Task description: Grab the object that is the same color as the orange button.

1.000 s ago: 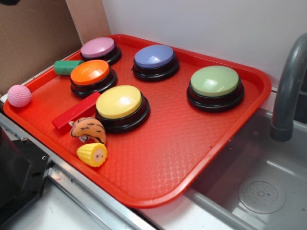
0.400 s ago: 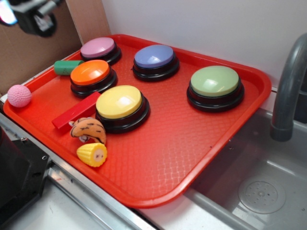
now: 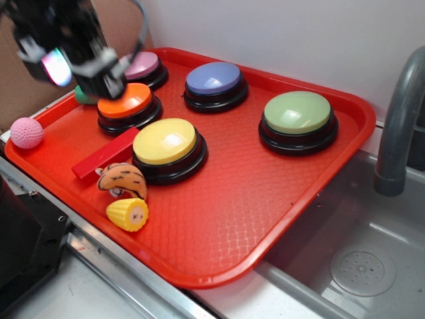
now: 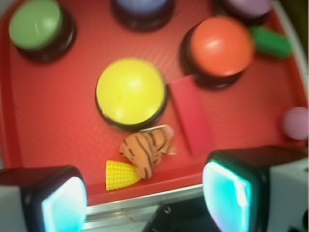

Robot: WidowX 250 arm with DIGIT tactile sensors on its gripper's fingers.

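1. The gripper (image 3: 93,80) has swung in from the upper left corner over the last second and now hangs high above the near side of the tray, so the approach has only begun.
2. Its jaws stand wide open, holding nothing.
3. The plush tiger (image 3: 123,180), orange with dark stripes and curved, lies on the red tray (image 3: 226,219) between the yellow button (image 3: 166,142) and the corn toy (image 3: 128,214), well apart from the gripper.

tiger toy (image 3: 123,180) touching yellow button (image 3: 166,147), corn (image 3: 127,214)
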